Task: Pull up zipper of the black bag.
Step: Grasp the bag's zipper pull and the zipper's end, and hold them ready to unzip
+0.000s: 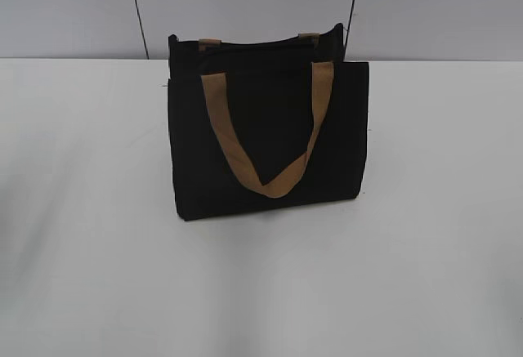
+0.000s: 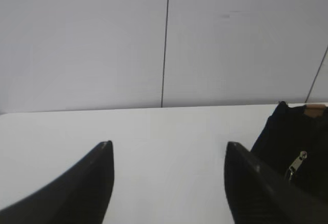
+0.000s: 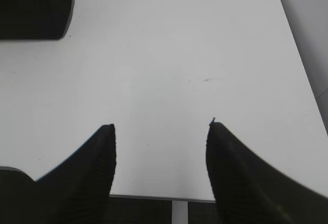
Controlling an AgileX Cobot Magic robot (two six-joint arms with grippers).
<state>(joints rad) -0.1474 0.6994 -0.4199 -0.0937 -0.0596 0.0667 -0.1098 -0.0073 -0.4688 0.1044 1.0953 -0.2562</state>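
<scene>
Black fabric tote bag (image 1: 270, 140) with tan webbing handles (image 1: 265, 140) stands upright mid-counter, near the back wall. Small silver zipper pull (image 2: 296, 165) hangs at the bag's end, seen at the right edge of the left wrist view. Left gripper (image 2: 169, 155): fingers spread apart, empty, high over the white counter (image 1: 90, 234), bag just beside it. Right gripper (image 3: 160, 131): fingers likewise apart, holding nothing, well off the bag. Judgement: step in hand is the approach. One arm should steady the bag; the other should pinch the pull squarely and draw along the teeth.
</scene>
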